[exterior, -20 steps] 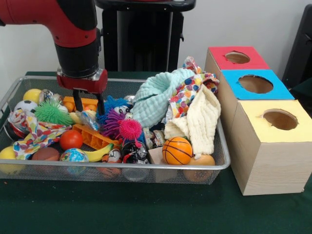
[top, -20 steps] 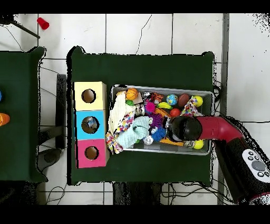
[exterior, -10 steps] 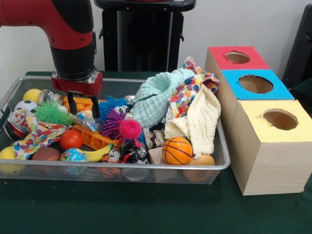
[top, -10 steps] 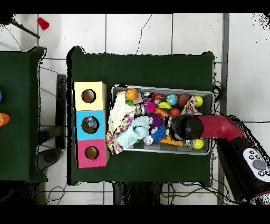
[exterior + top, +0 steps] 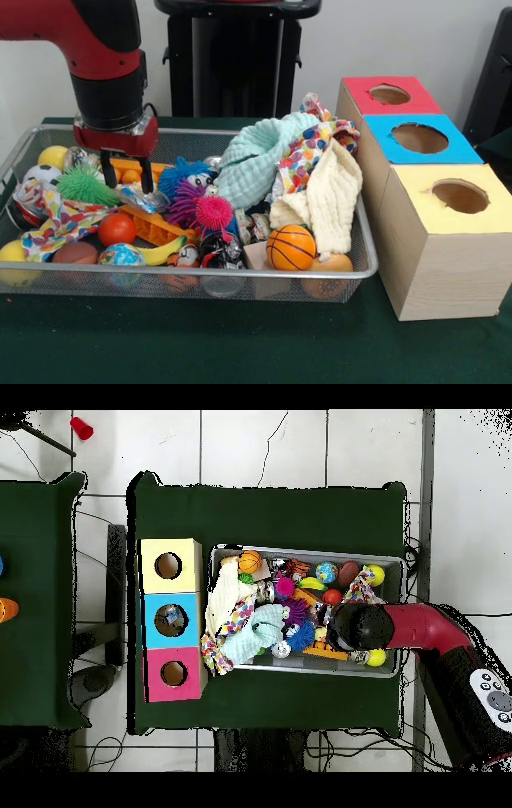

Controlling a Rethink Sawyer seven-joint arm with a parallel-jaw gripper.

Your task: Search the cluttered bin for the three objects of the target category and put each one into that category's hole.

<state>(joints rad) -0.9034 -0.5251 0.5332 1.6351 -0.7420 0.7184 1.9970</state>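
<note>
Bin point(image 5: 240, 274) on worktop, left of the three hole boxes point(image 5: 436, 232). End effector point(image 5: 125, 172) hangs at far left over orange blocks, fingers apart, holding nothing. Clutter looks light; spiky pink ball point(image 5: 214, 213) probably squashy, best pinched across its middle.

The arm point(image 5: 96, 48) is red and black. The bin point(image 5: 200, 272) is silver wire mesh on a dark green table point(image 5: 240, 344). Inside it lie a mint cloth point(image 5: 256, 156), a cream cloth point(image 5: 328, 200), a white cloth with many-coloured spots point(image 5: 308, 148), an orange basketball with black lines point(image 5: 290, 246), a red ball point(image 5: 117, 229), a yellow ball point(image 5: 53, 156), a green spiky toy point(image 5: 84, 186), a pink spiky ball point(image 5: 214, 213) and a blue furry toy point(image 5: 182, 172). The boxes at the right have red point(image 5: 390, 94), blue point(image 5: 420, 138) and yellow point(image 5: 456, 196) tops over pale wood sides.
</note>
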